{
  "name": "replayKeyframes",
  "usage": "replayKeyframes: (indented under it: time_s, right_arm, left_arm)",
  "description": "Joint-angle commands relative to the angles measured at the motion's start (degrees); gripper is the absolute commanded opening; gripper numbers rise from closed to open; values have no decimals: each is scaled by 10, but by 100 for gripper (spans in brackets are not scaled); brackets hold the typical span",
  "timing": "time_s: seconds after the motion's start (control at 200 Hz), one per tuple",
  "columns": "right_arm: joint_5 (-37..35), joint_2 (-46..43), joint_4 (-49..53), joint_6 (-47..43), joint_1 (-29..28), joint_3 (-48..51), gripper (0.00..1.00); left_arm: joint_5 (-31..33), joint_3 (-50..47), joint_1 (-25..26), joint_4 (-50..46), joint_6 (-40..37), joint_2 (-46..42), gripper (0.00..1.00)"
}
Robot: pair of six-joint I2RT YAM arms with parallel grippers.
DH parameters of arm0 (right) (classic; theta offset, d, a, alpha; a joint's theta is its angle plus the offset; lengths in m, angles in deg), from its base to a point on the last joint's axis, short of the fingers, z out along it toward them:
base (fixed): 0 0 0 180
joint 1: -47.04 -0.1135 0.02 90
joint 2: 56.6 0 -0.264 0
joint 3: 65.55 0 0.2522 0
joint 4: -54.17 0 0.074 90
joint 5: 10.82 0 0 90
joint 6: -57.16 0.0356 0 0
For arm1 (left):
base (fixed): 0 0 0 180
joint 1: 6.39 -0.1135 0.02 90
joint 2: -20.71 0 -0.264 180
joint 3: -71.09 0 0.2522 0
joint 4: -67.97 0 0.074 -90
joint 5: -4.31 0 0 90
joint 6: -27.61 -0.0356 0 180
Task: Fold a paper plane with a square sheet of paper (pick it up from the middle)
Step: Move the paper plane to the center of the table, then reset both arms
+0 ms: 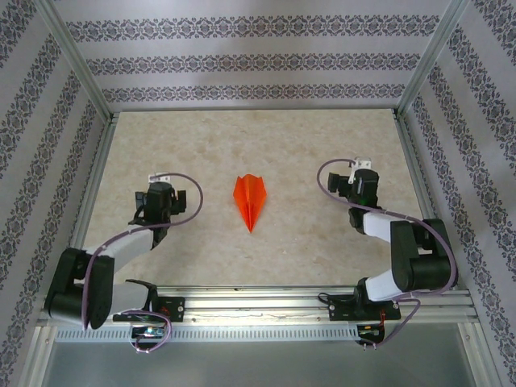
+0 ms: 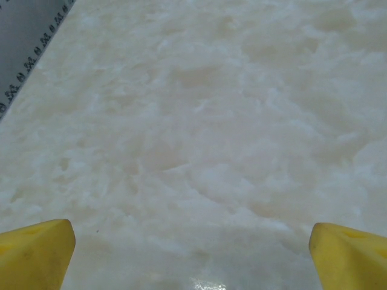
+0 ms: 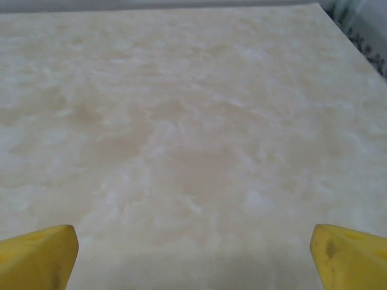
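A bright orange paper plane [image 1: 249,201] lies flat mid-table in the top view, a narrow dart with a centre crease and its tip toward the near edge. No square sheet is in view. My left gripper [image 1: 164,187] rests well to its left, my right gripper [image 1: 360,179] well to its right, both apart from it. In the left wrist view the yellow fingertips [image 2: 35,254] stand wide apart over bare marbled table. The right wrist view has its yellow fingertips [image 3: 36,257] spread the same way, nothing between them.
The beige marbled table [image 1: 258,153] is boxed in by patterned walls and aluminium posts [image 1: 76,52]. A metal rail [image 1: 266,298] runs along the near edge by the arm bases. A wall strip [image 2: 27,36] appears at the left wrist view's upper left.
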Motion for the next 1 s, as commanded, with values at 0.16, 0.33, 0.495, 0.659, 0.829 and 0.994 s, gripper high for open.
replayKeyframes:
  time_s: [0.16, 0.33, 0.495, 0.659, 0.829, 0.994]
  right_arm:
    - [-18, 28, -194, -11, -6, 67, 98]
    - [-54, 44, -223, 2, -5, 68, 98]
    - [-58, 41, -217, 2, -5, 67, 98]
    - [-59, 41, -218, 0, -7, 67, 98]
    - [-58, 42, -214, -5, -11, 65, 98]
    - [-58, 42, -216, -8, -13, 66, 98]
  left_arm:
    - [-127, -44, -38, 355, -64, 105, 100]
    - [-164, -40, -71, 405, -36, 174, 99]
    - [-99, -19, -82, 387, -5, 187, 99]
    - [-112, -15, -82, 359, -6, 178, 99]
    - [-116, -9, -82, 355, -9, 181, 99]
    - [-118, -8, -82, 350, -9, 178, 99]
